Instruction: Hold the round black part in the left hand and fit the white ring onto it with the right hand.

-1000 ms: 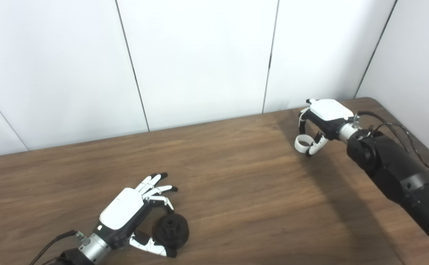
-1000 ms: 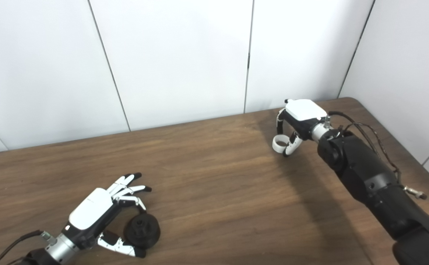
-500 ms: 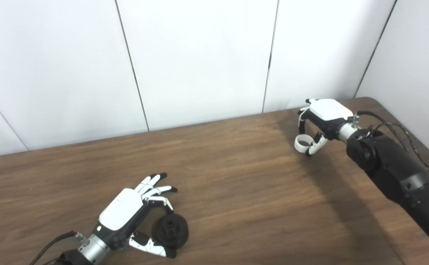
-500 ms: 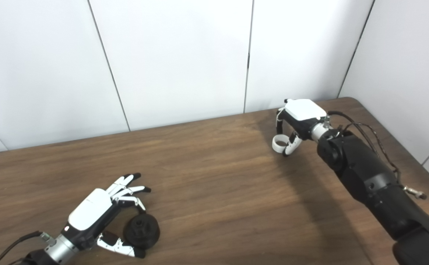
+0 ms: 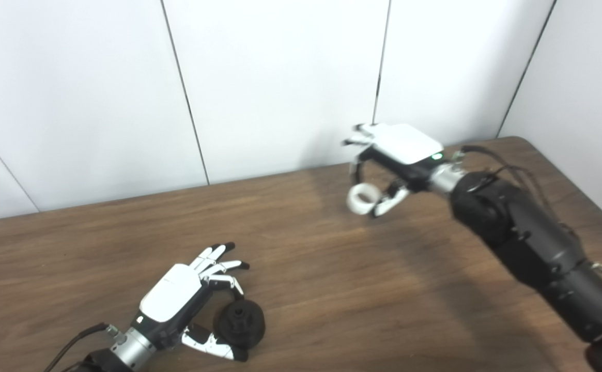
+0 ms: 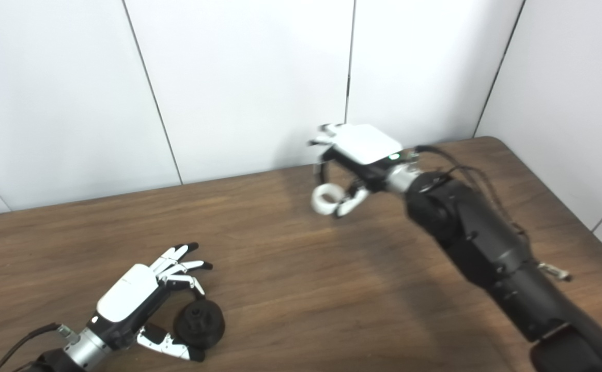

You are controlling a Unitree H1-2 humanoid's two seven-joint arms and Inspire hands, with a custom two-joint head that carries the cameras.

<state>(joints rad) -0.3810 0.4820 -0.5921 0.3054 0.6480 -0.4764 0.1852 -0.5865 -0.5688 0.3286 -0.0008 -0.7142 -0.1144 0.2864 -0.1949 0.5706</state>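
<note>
The round black part [image 5: 239, 322] lies on the wooden table [image 5: 332, 268] at the front left. My left hand [image 5: 187, 294] rests beside it, thumb and one finger curled around its sides and touching it; the other fingers are spread. My right hand [image 5: 388, 160] is raised above the table's far middle and is shut on the white ring [image 5: 358, 199], pinched between thumb and fingers. The ring also shows in the right eye view [image 6: 325, 199], as does the black part [image 6: 199, 322].
White wall panels [image 5: 280, 77] stand right behind the table's far edge. The table's right corner [image 5: 518, 140] is near the right arm [image 5: 528, 243]. A cable [image 5: 73, 343] trails from the left wrist.
My right hand has lifted the white ring and carried it left, away from the far right corner toward the table's middle. The left hand and the black part have not moved.
</note>
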